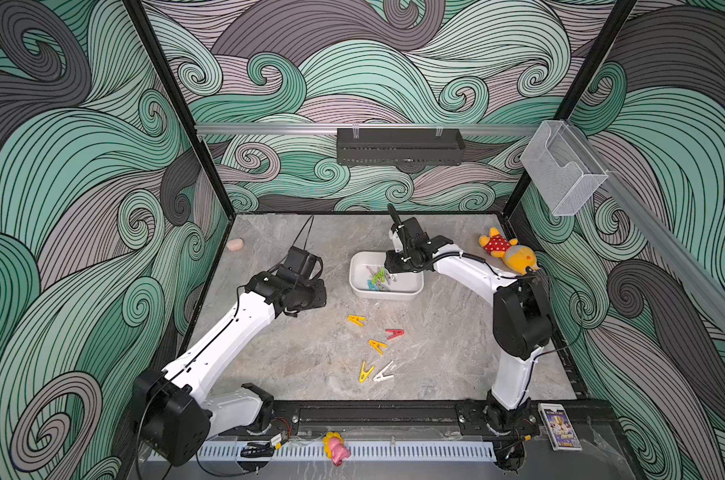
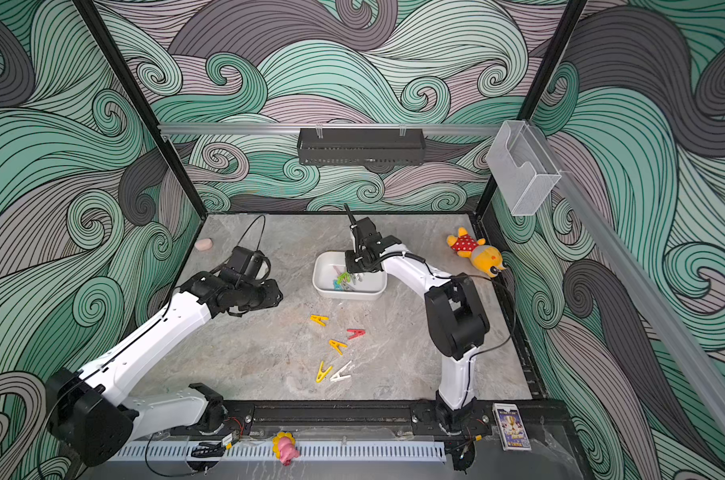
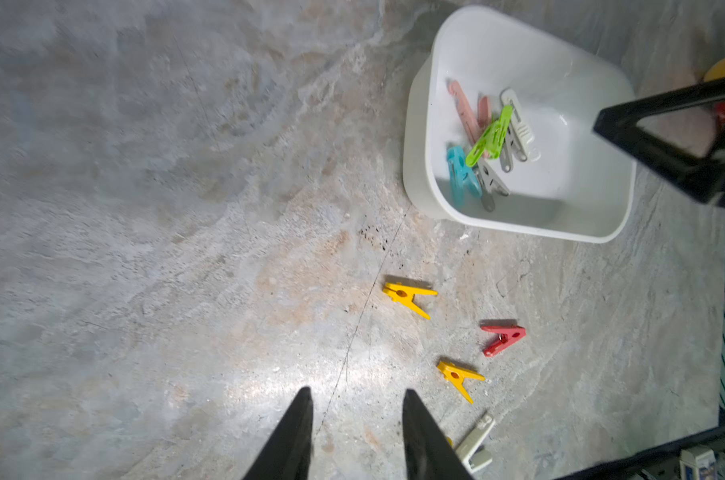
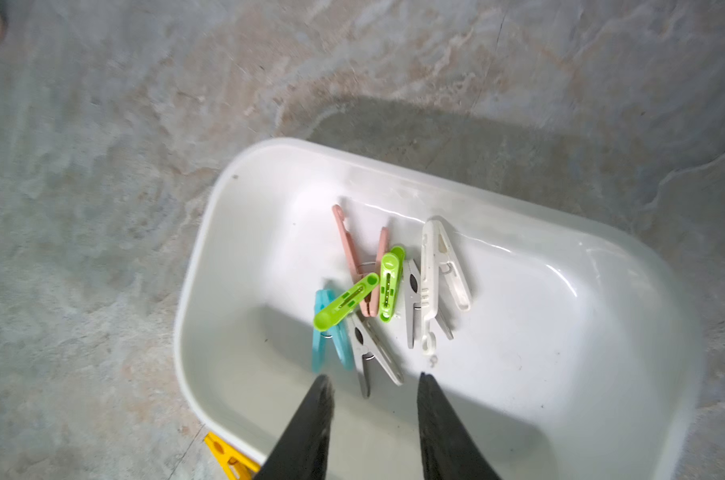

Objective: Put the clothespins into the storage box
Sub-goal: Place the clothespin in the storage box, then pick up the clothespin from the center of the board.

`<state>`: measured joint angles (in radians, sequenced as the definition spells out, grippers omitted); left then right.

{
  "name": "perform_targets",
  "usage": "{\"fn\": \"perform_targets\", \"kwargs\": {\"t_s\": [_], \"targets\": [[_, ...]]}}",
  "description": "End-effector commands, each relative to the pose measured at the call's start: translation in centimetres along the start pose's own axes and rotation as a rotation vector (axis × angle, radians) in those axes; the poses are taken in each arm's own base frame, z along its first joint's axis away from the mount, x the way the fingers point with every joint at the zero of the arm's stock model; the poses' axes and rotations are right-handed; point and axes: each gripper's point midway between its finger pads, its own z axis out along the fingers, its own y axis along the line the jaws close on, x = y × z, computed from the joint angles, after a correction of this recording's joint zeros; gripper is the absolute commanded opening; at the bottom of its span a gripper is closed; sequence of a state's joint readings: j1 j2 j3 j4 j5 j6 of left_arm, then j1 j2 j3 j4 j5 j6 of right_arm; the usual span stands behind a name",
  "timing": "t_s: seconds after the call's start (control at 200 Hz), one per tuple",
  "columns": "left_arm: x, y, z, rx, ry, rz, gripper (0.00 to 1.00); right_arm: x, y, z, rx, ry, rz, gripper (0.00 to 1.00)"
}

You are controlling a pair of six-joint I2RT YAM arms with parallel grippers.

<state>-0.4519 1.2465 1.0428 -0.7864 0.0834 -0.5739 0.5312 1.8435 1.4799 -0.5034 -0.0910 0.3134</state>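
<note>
Right wrist view looks down into the storage box (image 4: 236, 232), where a heap of clothespins (image 4: 369, 299) lies on the bottom: two green, a pink, a teal, a white and, as far as the crossing lets me count, two grey. The right gripper (image 4: 373, 376) hangs directly over this heap with its jaws parted and nothing between them. I judge it stands there to let a pin fall inside the walls, not to take one out.

Five more pins lie loose on the table (image 1: 290, 353), outside the box, on the side toward the arm bases. Going away from the right gripper they are a yellow pin (image 1: 356, 320), a red pin (image 1: 394, 333), a second yellow pin (image 1: 377, 345), then a third yellow pin (image 1: 365, 371) touching or almost touching a white pin (image 1: 384, 372).

The left gripper (image 3: 357, 390) hovers over bare table beside the box, also parted and empty. The yellow pin nearest the box lies closest to its fingers and the others a little further off. This arm seems placed to pick the next one, while the box stays between both arms so each can reach it
</note>
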Motion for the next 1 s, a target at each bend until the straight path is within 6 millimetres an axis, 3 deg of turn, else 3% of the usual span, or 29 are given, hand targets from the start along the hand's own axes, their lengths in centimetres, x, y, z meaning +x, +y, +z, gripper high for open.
{"fn": "perform_targets", "kwargs": {"t_s": [0.0, 0.14, 0.25, 0.465, 0.99], "targets": [[1.3, -1.2, 1.4, 0.079, 0.104, -0.077, 0.39, -0.2, 1.2, -2.5, -0.042, -0.048, -0.023, 0.39], [2.8, -1.9, 3.6, 0.134, 0.171, -0.167, 0.39, 0.6, 1.5, -4.0, -0.06, -0.079, -0.007, 0.39], [4.5, -1.2, 4.8, 0.076, 0.221, -0.206, 0.39, 0.9, 2.0, -5.4, -0.096, -0.116, 0.009, 0.39], [5.9, -2.3, 7.3, 0.033, 0.261, -0.272, 0.49, 2.4, 2.0, -6.8, -0.119, -0.142, 0.007, 0.4], [4.5, -4.2, 12.2, -0.026, 0.306, -0.468, 0.51, 5.7, 1.3, -6.7, -0.15, -0.155, -0.004, 0.43]]}}
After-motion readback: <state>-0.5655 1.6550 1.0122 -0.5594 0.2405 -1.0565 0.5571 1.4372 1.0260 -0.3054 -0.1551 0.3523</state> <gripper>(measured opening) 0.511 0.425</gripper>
